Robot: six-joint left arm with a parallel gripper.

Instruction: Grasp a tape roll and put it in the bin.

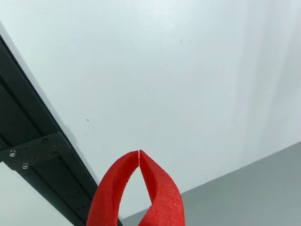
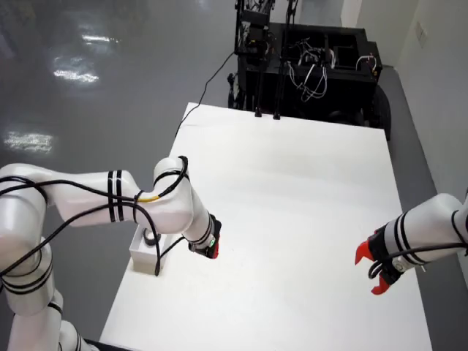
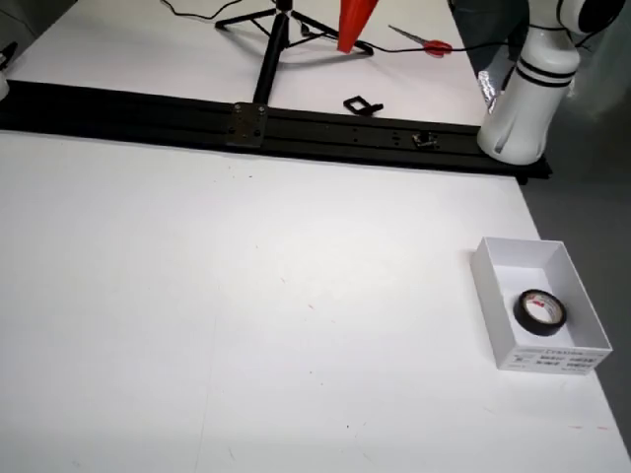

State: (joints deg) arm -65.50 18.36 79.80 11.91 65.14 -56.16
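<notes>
A black tape roll (image 3: 540, 311) is seen in a white bin (image 3: 493, 299); red gripper (image 1: 139, 153) fingers are shown against a white table (image 3: 246, 296).

robotics lab, white table (image 2: 292, 183), equipment rack (image 2: 307, 62)

White arm (image 2: 102, 201), red gripper (image 1: 139, 155)

The white arm bends low over the desk's (image 2: 307, 190) left edge; its red gripper (image 1: 139, 153) jaws meet, empty.
</notes>
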